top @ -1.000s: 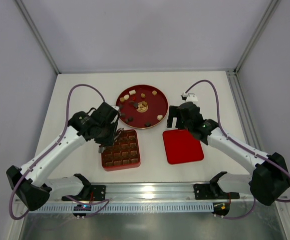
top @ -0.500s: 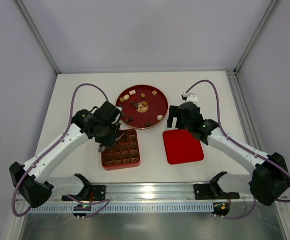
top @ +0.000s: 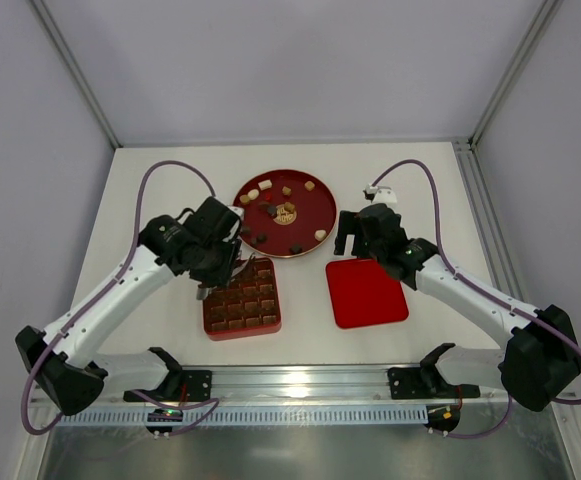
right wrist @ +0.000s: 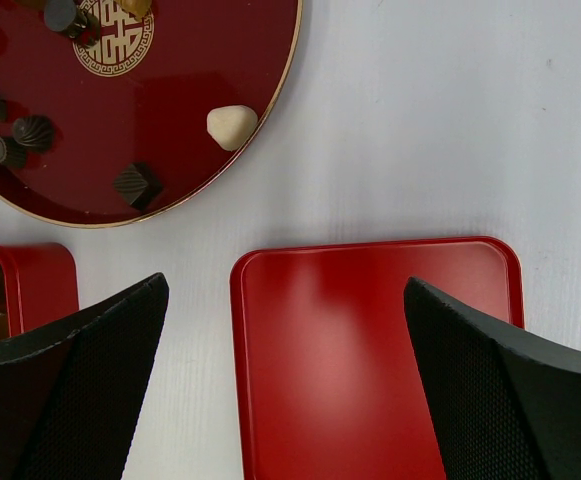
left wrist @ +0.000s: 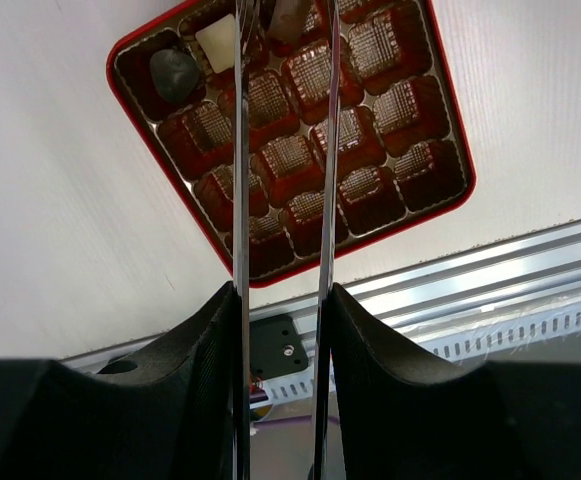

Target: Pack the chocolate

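Observation:
The red grid tray [top: 242, 300] lies in front of my left arm. My left gripper [top: 215, 275] hangs over its far left part, its fingers [left wrist: 200, 340] shut on metal tweezers [left wrist: 240, 200] whose blades stand apart. In the tray [left wrist: 120, 70] sit a dark chocolate [left wrist: 174, 72], a white one [left wrist: 216, 42] and a greyish one [left wrist: 288, 15] that lies between the blade tips, touching neither. Several more chocolates [top: 268, 210] lie on the round red plate [top: 305, 205]. My right gripper [top: 355, 240] is open and empty above the flat red lid [top: 366, 293].
In the right wrist view the right gripper [right wrist: 285, 283] frames the lid [right wrist: 370, 350]. The plate's gold rim [right wrist: 270, 110] curves by at the upper left, a cream piece [right wrist: 232, 126] just inside it. The metal rail [top: 300, 385] runs along the near edge.
My left arm has shifted a little away from the rail, its wrist still over the tray's far left corner. The right arm has not moved.

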Controlling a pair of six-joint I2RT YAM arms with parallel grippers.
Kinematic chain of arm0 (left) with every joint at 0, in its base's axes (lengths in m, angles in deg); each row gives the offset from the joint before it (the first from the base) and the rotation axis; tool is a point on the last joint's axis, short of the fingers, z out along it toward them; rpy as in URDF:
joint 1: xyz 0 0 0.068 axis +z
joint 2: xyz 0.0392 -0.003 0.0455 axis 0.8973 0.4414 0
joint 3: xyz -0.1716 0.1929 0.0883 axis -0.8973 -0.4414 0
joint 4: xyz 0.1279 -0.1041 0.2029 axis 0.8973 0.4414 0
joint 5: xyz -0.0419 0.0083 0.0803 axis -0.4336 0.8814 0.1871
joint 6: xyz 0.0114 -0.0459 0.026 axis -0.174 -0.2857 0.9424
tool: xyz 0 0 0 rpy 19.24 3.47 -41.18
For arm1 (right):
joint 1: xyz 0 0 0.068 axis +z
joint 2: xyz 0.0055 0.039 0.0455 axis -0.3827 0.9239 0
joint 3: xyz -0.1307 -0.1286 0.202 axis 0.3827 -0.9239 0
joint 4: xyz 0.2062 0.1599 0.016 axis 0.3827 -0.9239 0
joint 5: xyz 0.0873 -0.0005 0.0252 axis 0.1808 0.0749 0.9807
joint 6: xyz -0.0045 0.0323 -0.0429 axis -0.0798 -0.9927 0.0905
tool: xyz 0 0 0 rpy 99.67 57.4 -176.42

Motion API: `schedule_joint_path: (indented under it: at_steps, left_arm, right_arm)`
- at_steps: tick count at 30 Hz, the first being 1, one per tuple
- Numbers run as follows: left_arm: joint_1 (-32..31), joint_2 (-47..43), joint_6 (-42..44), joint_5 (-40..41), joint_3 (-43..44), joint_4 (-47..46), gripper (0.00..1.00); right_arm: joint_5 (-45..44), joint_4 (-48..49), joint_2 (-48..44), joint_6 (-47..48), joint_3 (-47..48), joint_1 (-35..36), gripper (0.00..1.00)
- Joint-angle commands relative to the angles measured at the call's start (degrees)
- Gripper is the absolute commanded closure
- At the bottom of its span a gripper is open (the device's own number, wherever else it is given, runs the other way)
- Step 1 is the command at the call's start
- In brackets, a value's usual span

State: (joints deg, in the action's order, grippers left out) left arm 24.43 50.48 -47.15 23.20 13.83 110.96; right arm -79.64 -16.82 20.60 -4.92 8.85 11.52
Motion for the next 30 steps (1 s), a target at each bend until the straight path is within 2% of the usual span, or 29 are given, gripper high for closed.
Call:
schedule_joint_path:
  at_steps: [1,10,19,30]
  left_arm:
    - [-0.18,-0.23,0.00,0.84,3.82,0.26,0.60]
    - [0.09,3.89,-0.62,3.38,11.73,-0.53,0.60]
    - [3.25,15.84,1.40,3.91,18.50,-4.39,0.60]
    - [6.50,26.92,3.69,0.23,22.02,-7.74,0.60]
  right_arm:
    - [-0.74,2.24,-0.38,-0.22,0.75,0.26,0.00]
    - [-0.04,1.63,0.05,0.75,2.07,0.34,0.00]
    - [1.46,0.58,0.84,2.24,3.83,0.08,0.00]
    - [2.07,-0.39,1.46,4.26,5.06,-0.36,0.00]
